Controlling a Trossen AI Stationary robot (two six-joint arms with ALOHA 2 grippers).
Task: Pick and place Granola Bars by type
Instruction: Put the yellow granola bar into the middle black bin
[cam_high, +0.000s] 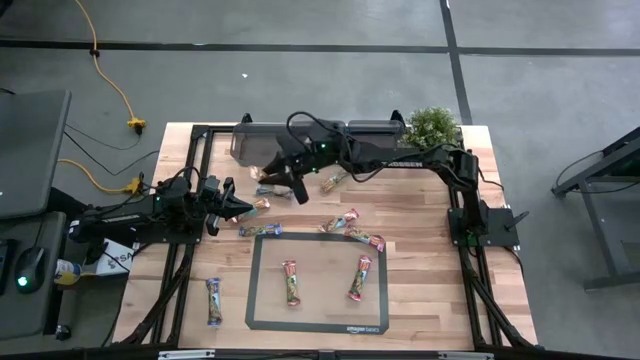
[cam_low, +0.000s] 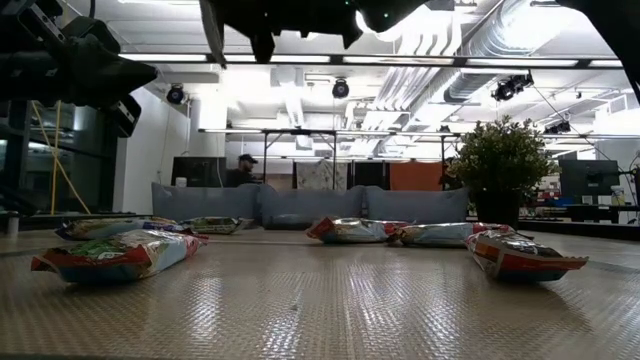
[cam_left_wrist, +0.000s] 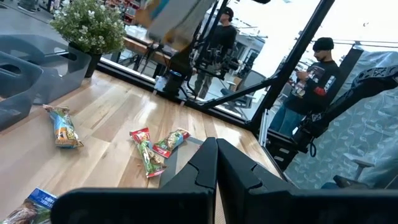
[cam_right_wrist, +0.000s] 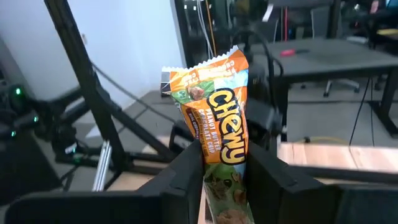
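My right gripper (cam_right_wrist: 225, 177) is shut on an orange granola bar (cam_right_wrist: 217, 124) high above the table's far middle, in front of the grey bins (cam_high: 262, 137). In the left wrist view this bar (cam_left_wrist: 169, 17) shows at the top. Several other granola bars lie flat on the wood, among them one (cam_high: 333, 181) near the bins and a pair (cam_high: 352, 229) at the centre. Two bars (cam_high: 290, 282) (cam_high: 361, 278) lie inside the dark-framed mat (cam_high: 318, 237). My left gripper (cam_high: 243, 207) waits shut at the table's left, holding nothing. My right gripper pinches the orange bar between its two fingers (cam_right_wrist: 185, 171), on the wrapper's long side edges at its lower part (cam_right_wrist: 222, 163). The fingers come about level, pointing toward the table's left. The bar's crimped free end (cam_right_wrist: 208, 65) sticks out past the fingertips, and the bar is clear of the table.
A potted plant (cam_high: 432, 125) stands at the far right corner beside the bins. One bar (cam_high: 214, 301) lies alone near the front left. Black frame rails (cam_high: 468, 270) run along both sides of the table. People stand in the room beyond (cam_left_wrist: 314, 74).
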